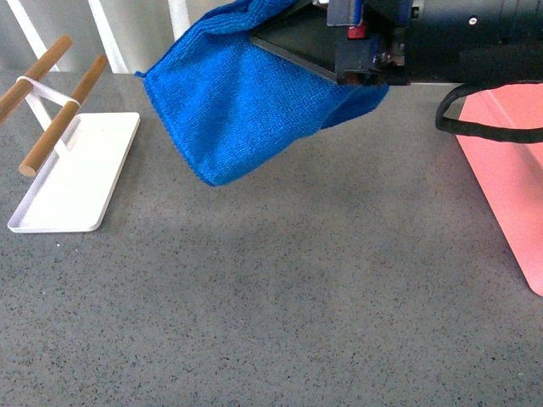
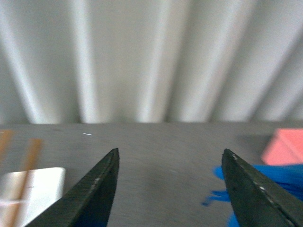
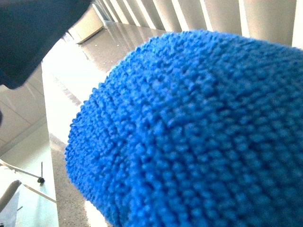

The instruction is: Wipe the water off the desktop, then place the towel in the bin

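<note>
Front view: my right gripper [image 1: 280, 42] pinches the bright blue fluffy microfibre towel [image 1: 229, 102] above the dark grey speckled stone desktop [image 1: 280, 288], left gripper [image 2: 170, 151] spread and empty; the dangling corner may snag the salmon-pink plastic bin [image 1: 505, 170] rim and pull free.

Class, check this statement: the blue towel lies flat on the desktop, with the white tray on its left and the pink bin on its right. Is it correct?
Not quite. The towel hangs from the right gripper, lifted off the desktop, as the front view shows. The white tray on its left and bin on its right stand.
</note>
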`<action>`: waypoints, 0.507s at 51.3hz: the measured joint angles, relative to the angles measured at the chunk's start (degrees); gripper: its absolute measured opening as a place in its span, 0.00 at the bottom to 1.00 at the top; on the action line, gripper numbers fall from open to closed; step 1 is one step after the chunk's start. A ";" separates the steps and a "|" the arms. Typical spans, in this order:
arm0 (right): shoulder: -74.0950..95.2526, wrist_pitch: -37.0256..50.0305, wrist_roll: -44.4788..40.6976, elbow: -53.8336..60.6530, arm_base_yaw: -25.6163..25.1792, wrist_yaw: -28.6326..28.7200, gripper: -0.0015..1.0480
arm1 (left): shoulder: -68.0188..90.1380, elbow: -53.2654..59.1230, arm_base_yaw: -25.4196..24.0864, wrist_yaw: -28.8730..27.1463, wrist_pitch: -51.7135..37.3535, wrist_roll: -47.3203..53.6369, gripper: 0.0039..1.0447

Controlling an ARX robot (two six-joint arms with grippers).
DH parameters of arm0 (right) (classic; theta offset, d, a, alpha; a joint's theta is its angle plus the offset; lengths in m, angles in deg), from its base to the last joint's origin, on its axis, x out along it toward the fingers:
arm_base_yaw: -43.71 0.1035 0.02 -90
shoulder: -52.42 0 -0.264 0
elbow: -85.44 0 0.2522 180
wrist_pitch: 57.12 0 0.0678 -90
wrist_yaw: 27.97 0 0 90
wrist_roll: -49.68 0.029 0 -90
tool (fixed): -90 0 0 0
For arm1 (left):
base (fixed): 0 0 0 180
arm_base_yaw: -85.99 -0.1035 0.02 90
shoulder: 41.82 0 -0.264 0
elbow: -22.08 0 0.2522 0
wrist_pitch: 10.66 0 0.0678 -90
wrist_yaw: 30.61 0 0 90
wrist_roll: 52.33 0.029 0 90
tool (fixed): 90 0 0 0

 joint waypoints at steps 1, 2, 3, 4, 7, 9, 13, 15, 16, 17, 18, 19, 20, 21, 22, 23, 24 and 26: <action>-0.15 -0.09 -0.07 0.11 -0.17 -0.13 0.06 | -0.57 0.68 -0.37 0.02 -0.26 0.37 0.47; -0.22 -0.13 -0.09 0.17 -0.22 -0.17 0.06 | -1.70 1.99 -1.07 0.13 -0.72 0.68 0.44; -0.37 -0.15 -0.20 0.28 -0.39 -0.39 0.06 | -2.73 3.26 -1.68 0.46 -1.07 0.96 0.40; -0.44 -0.22 -0.24 0.31 -0.42 -0.44 0.06 | -3.69 4.50 -2.29 0.74 -1.33 1.18 0.37; -0.66 -0.48 -0.37 0.39 -0.42 -0.61 0.06 | -5.70 7.45 -3.67 1.99 -1.75 1.73 0.28; -0.83 -0.63 -0.46 0.52 -0.37 -0.72 0.06 | -6.80 9.18 -4.37 2.62 -1.95 1.88 0.23; -1.14 -1.07 -0.59 0.66 -0.37 -0.81 0.06 | -8.72 12.00 -5.40 4.17 -2.10 2.21 0.12; -1.33 -1.31 -0.63 0.74 -0.42 -1.01 0.06 | -9.79 13.25 -5.90 5.03 -2.19 2.32 0.07; -1.40 -1.38 -0.63 0.79 -0.44 -1.05 0.06 | -10.56 14.03 -6.23 5.42 -2.23 2.34 0.04; -1.55 -1.46 -0.63 0.85 -0.52 -1.16 0.06 | -10.95 14.40 -6.38 5.70 -2.25 2.34 0.03; -1.62 -1.53 -0.66 0.87 -0.55 -1.18 0.06 | -11.76 15.15 -6.73 6.08 -2.25 2.49 0.04; -1.75 -1.66 -0.68 0.90 -0.59 -1.20 0.06 | -12.13 15.50 -6.91 6.38 -2.25 2.62 0.03; -1.79 -1.73 -0.70 0.90 -0.63 -1.22 0.06 | -12.90 16.15 -7.26 6.62 -2.25 2.64 0.03; -1.92 -1.86 -0.74 0.90 -0.74 -1.22 0.06 | -13.29 16.50 -7.48 6.78 -2.25 2.69 0.03; -1.97 -1.92 -0.76 0.90 -0.81 -1.22 0.06 | -14.08 17.16 -7.87 7.15 -2.25 2.73 0.03; -2.05 -2.08 -0.81 0.90 -0.87 -1.22 0.06 | -14.43 17.49 -8.04 7.43 -2.25 2.75 0.03; -2.10 -2.12 -0.83 0.90 -0.90 -1.22 0.06 | -14.84 17.84 -8.28 7.61 -2.25 2.75 0.03; -2.21 -2.34 -0.90 0.90 -0.94 -1.22 0.06 | -16.35 19.12 -9.05 8.00 -2.19 2.82 0.03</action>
